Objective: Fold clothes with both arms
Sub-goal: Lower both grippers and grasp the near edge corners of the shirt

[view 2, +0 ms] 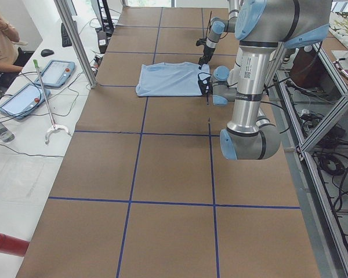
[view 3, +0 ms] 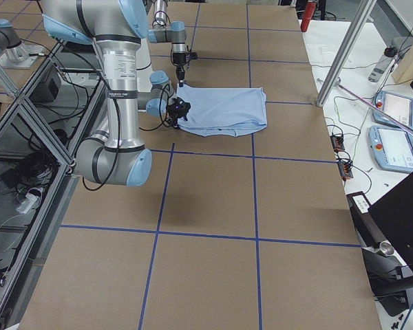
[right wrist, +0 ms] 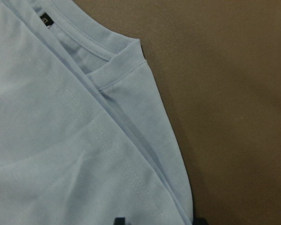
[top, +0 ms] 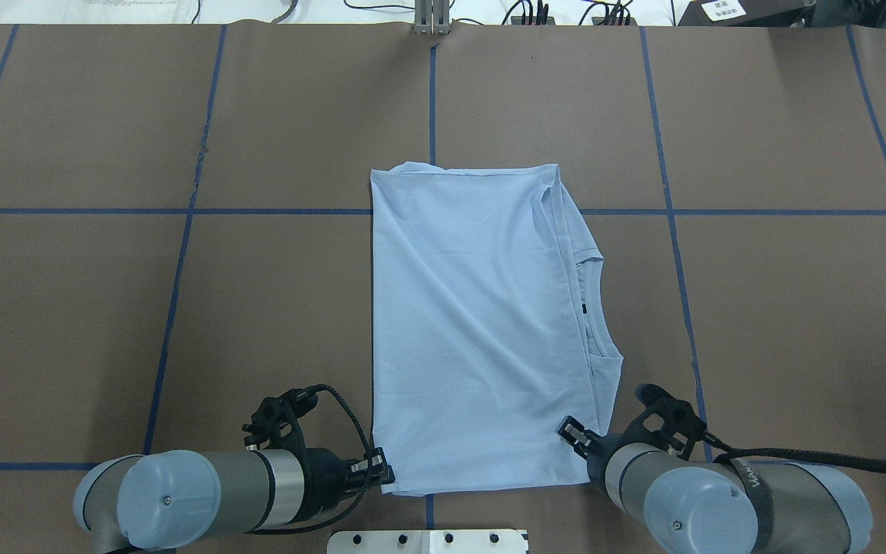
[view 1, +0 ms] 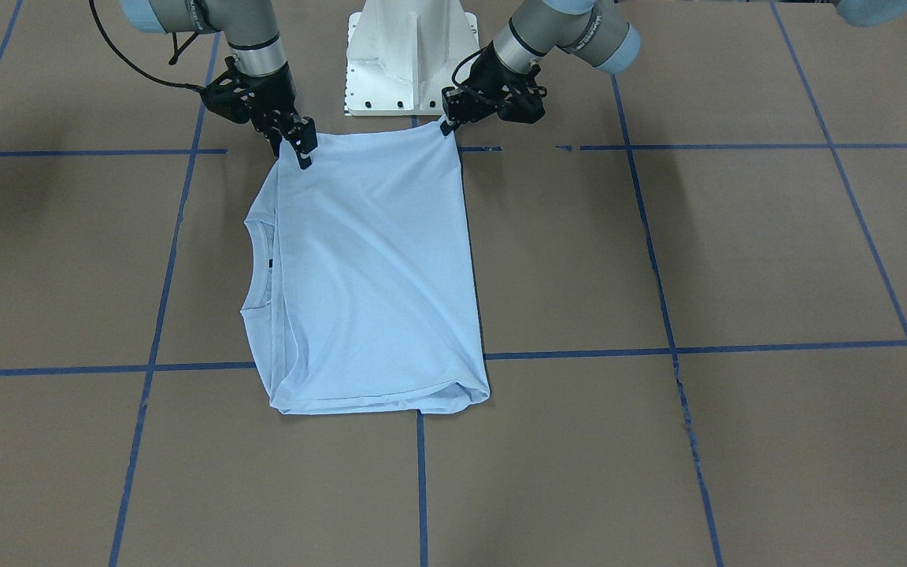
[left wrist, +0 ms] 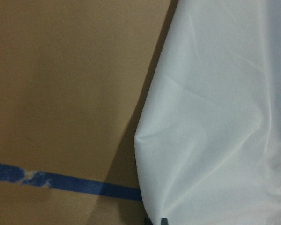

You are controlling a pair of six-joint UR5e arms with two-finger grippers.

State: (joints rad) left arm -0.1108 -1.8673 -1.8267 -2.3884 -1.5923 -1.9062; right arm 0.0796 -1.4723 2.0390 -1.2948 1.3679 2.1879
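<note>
Light blue T-shirt [top: 474, 331] lies folded, collar [top: 591, 308] rightward.

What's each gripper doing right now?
Left gripper: fingers shut on the near-left corner of the T-shirt.
Right gripper: fingers closing on the T-shirt's near-right corner.

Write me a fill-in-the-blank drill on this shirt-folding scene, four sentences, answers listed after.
1. The folded T-shirt is light ____ in colour.
2. In the overhead view, the shirt's collar lies on the robot's ____ side.
3. The left claw and the right claw sit at the two shirt corners ____ the robot's base.
4. The lines of tape that divide the brown table into squares are ____.

Missing words: blue; right; nearest; blue
</note>
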